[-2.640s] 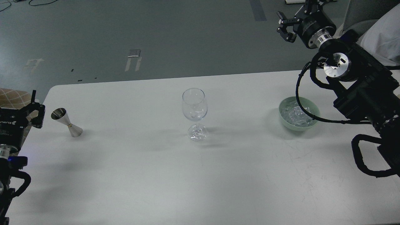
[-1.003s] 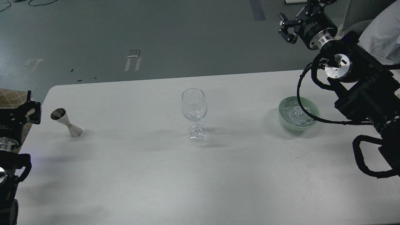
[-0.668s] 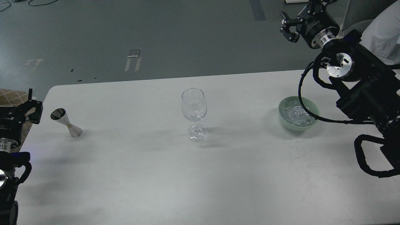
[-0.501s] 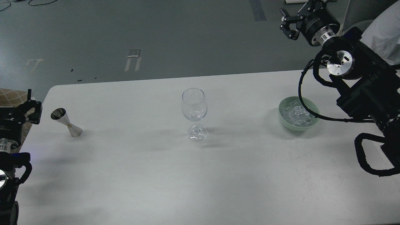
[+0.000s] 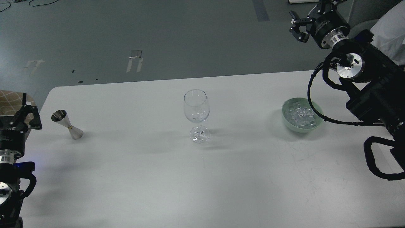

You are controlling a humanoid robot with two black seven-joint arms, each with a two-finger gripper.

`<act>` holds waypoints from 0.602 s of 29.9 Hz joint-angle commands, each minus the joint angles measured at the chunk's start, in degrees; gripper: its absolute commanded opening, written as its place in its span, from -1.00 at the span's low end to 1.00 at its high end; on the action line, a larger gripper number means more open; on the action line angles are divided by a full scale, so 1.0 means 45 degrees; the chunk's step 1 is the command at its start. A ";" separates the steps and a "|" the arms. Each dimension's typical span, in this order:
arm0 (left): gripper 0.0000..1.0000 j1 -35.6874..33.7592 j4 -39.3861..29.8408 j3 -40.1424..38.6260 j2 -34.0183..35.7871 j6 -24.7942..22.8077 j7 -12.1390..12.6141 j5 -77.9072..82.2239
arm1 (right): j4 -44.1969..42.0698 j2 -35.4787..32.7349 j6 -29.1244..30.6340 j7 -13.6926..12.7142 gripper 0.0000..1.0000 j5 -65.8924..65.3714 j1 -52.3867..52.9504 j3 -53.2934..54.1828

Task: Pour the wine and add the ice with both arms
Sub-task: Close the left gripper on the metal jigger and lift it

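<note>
A clear wine glass (image 5: 196,106) stands upright mid-table. Faint glints show low in its bowl; I cannot tell whether they are wine or ice. A steel jigger (image 5: 67,124) stands at the table's left end. A pale green bowl (image 5: 318,111) at the right holds a heap of clear ice cubes (image 5: 299,114). My left gripper (image 5: 29,110) is open and empty, just off the left table edge beside the jigger. My right gripper (image 5: 300,24) is open and empty, high above the floor beyond the far table edge, behind the bowl.
The white table (image 5: 158,177) has a rounded far-left corner. My right arm's cable (image 5: 311,104) loops over the bowl's right rim. White cloth (image 5: 389,28) shows at the top right. The grey floor lies beyond the table.
My right gripper has moved a little right, still open. My left gripper has barely moved, still just left of the jigger. Glass, jigger and bowl have not moved.
</note>
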 commanded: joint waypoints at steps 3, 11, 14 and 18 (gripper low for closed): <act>0.41 0.1765 -0.1356 -0.0210 -0.0511 -0.0035 0.0108 0.0037 | -0.0006 -0.0326 0.0015 0.0005 1.00 0.0000 -0.0086 -0.0007; 0.41 0.1902 -0.1337 -0.0054 -0.0881 0.0258 0.0186 0.0115 | -0.0026 -0.0444 0.0015 0.0005 1.00 0.0000 -0.0086 -0.0026; 0.41 0.1883 -0.1318 -0.0054 -0.1155 0.0356 0.0226 0.0096 | -0.0026 -0.0444 -0.0024 0.0005 1.00 0.0000 -0.0125 -0.0026; 0.41 0.1864 -0.1182 -0.0014 -0.1487 0.0688 0.0284 0.0174 | -0.0026 -0.0463 -0.0492 0.0005 1.00 -0.0019 -0.0106 -0.0007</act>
